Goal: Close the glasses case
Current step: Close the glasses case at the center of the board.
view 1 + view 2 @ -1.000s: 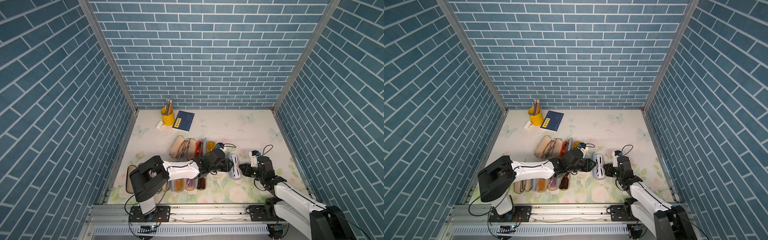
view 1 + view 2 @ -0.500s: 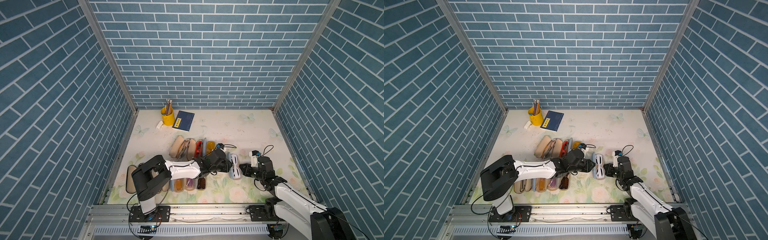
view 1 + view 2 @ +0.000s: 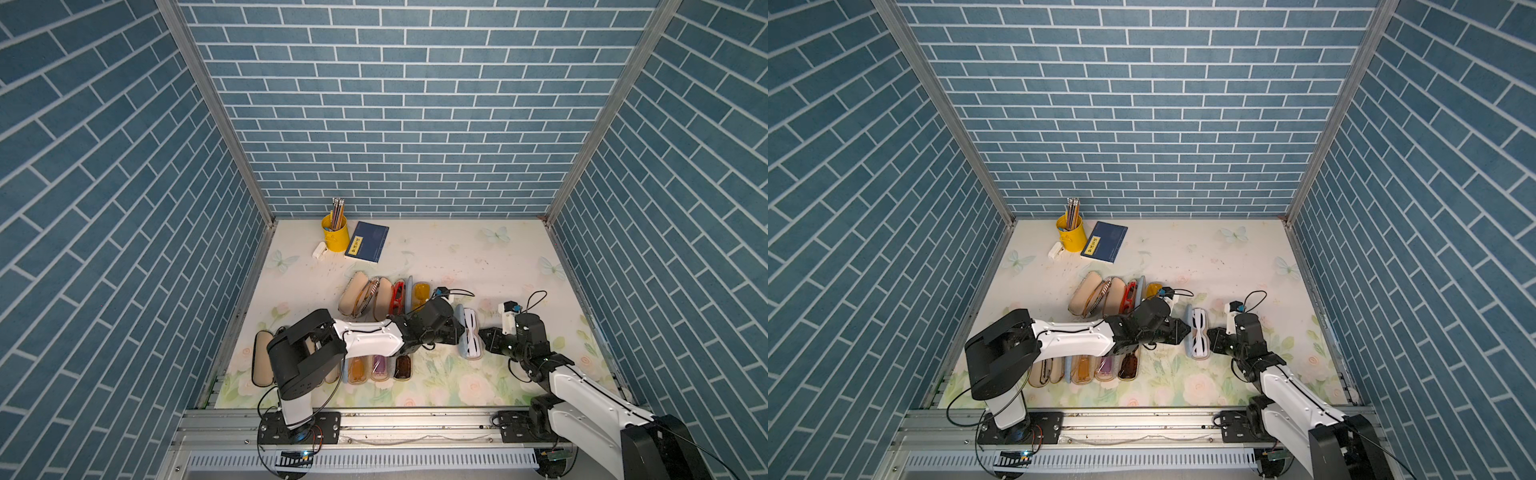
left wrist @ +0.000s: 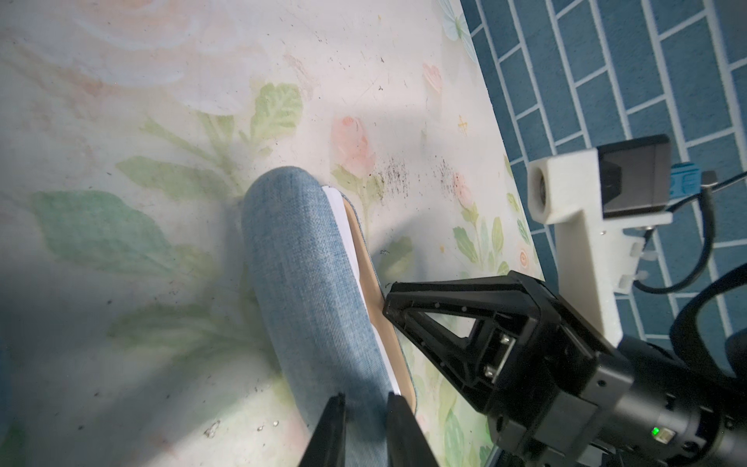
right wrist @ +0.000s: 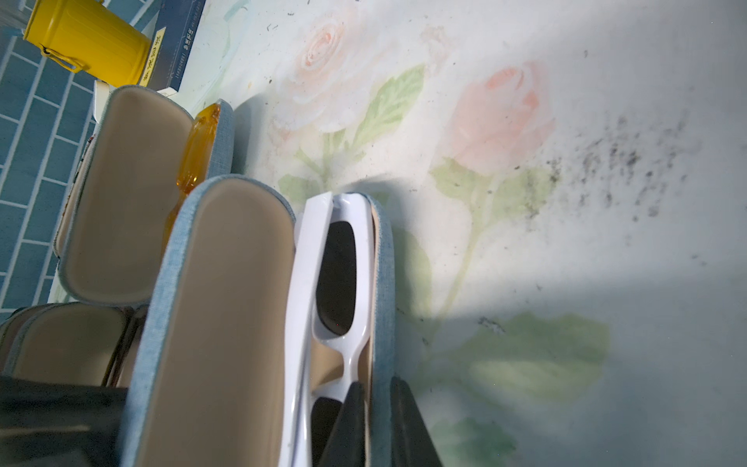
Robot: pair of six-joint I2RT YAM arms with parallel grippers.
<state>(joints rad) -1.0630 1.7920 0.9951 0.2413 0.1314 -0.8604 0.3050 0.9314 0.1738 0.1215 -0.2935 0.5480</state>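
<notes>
Glasses case (image 5: 382, 303) lies open on the desk (image 3: 457, 257) between both arms, white sunglasses (image 5: 307, 283) inside. The right pincer (image 5: 376, 388) clamps the base's outer wall, likely to anchor it. The left pincer (image 4: 366, 398), fingers barely apart at the upright lid (image 4: 307, 283), may grip it; I cannot tell.

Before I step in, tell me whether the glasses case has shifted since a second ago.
No. The glasses case sits where it did, the same gap from the yellow pencil cup.
</notes>
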